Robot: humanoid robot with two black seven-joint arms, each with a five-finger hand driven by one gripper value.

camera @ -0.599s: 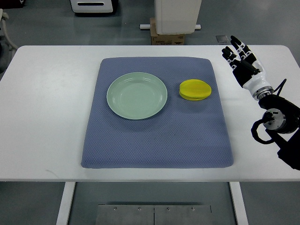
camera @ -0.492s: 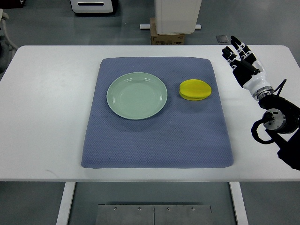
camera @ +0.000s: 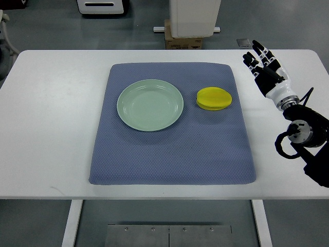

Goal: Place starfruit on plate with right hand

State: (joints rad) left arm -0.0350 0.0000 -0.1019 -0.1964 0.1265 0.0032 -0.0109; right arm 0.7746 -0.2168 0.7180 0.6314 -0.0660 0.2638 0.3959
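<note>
A yellow starfruit (camera: 214, 99) lies on the blue-grey mat (camera: 175, 149), just right of a pale green plate (camera: 150, 105) that holds nothing. My right hand (camera: 263, 64) hovers over the white table to the right of the mat, fingers spread and empty, about a hand's width right of the starfruit. Its arm (camera: 300, 131) comes in from the right edge. The left arm does not show.
The white table (camera: 46, 128) extends left and right of the mat. Beyond its far edge stand a white unit (camera: 194, 18) and a cardboard box (camera: 183, 40) on the floor.
</note>
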